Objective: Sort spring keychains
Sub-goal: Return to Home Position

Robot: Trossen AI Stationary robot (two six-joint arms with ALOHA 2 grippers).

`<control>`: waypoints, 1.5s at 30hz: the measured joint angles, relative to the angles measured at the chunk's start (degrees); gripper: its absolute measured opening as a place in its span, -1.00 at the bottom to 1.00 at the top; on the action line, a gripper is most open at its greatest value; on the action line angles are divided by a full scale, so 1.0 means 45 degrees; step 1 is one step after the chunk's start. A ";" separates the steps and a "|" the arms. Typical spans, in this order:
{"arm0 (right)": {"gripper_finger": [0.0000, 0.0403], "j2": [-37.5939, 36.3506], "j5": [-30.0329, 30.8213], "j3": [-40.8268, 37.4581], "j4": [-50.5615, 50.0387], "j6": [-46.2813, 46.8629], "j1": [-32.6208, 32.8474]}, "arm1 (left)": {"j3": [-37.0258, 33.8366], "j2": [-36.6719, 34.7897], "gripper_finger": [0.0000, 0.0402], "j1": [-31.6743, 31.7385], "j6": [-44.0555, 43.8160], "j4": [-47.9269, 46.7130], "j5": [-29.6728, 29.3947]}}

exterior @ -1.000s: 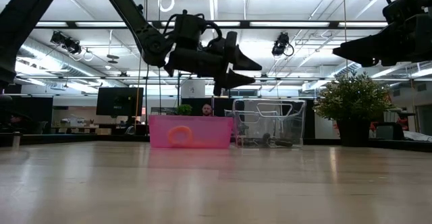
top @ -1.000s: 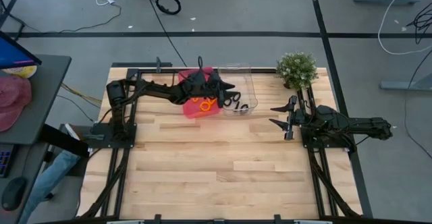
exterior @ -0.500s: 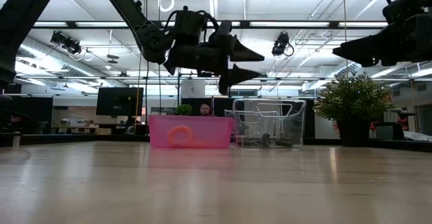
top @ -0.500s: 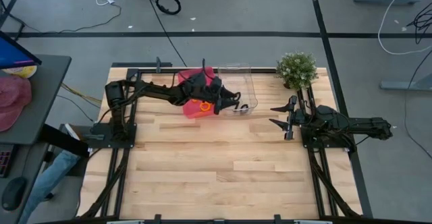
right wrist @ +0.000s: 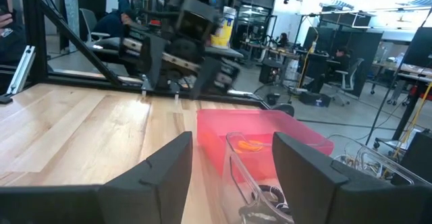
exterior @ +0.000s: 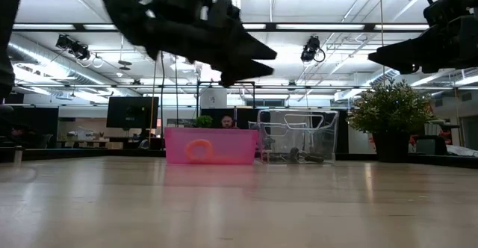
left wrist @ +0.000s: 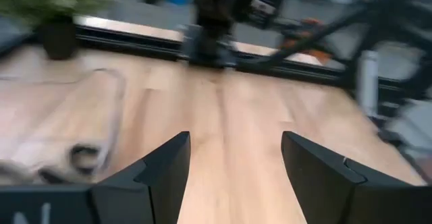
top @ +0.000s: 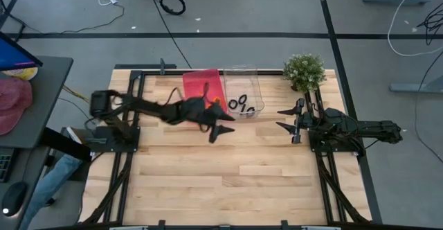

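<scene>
Black spring keychains [top: 242, 105] lie on the floor of the clear bin [top: 253, 84]; they show blurred in the left wrist view [left wrist: 84, 156] and in the right wrist view [right wrist: 270, 197]. An orange keychain [exterior: 199, 151] rests in the pink bin [top: 201, 84], also seen past my right fingers [right wrist: 253, 144]. My left gripper [top: 220, 127] hangs open over bare table, on the near side of the two bins, holding nothing. My right gripper [top: 289, 119] waits open at the right, raised, empty.
A potted plant [top: 304, 71] stands at the far right corner beside the clear bin. The two bins sit side by side at the far edge. Bare wood spreads across the middle and near part of the table [top: 228, 181]. People sit in the room beyond.
My left gripper has swung from above the bins toward the table's near edge and turned, its fingers open throughout. The bins and the right arm have stayed where they were.
</scene>
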 joint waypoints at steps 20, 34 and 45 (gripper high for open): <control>0.03 0.0000 -0.0003 0.0000 0.0000 0.0002 0.0003 | -1.0116 -1.0469 0.18 0.0736 0.0809 0.4735 -0.2232; 0.03 -0.0002 -0.0003 0.0000 0.0000 0.0001 0.0005 | -1.0216 -1.4976 0.18 0.0144 0.1119 0.0949 -0.4017; 0.03 -0.0005 -0.0003 0.0000 0.0000 -0.0001 0.0000 | -1.0211 -1.9025 0.18 -0.1613 0.1883 -0.1014 -0.5912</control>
